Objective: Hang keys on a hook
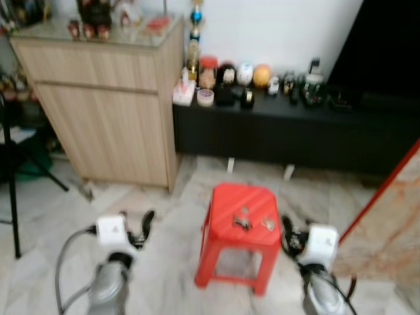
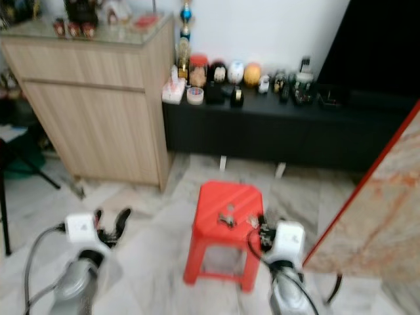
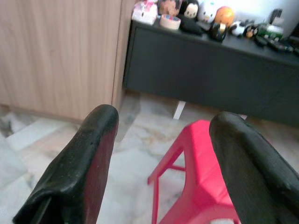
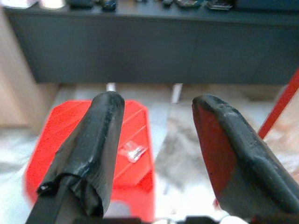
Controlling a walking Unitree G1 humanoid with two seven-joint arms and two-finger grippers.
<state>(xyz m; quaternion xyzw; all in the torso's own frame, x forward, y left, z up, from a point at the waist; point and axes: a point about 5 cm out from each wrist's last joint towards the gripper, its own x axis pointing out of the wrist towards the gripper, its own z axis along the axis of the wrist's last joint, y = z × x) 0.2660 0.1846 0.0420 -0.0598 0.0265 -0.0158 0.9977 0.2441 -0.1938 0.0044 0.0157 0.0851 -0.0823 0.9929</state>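
A red plastic stool (image 1: 230, 200) stands on the marble floor just ahead of me. Two small bunches of keys (image 1: 241, 222) lie on its seat, the second bunch (image 1: 268, 223) to the right of the first. My right gripper (image 1: 289, 231) is open beside the stool's right edge, higher than the seat. The right wrist view looks between its open fingers (image 4: 100, 135) at one bunch of keys (image 4: 132, 151) on the stool (image 4: 70, 135). My left gripper (image 1: 139, 223) is open to the left of the stool, over bare floor, and its wrist view catches the stool's (image 3: 205, 158) corner.
A tall wooden cabinet (image 1: 105, 111) stands at the back left. A low black cabinet (image 1: 295, 134) carrying several small ornaments runs along the wall. A marble slab with a red edge (image 1: 387, 216) leans at the right. A black stand leg (image 1: 12, 197) is at the left.
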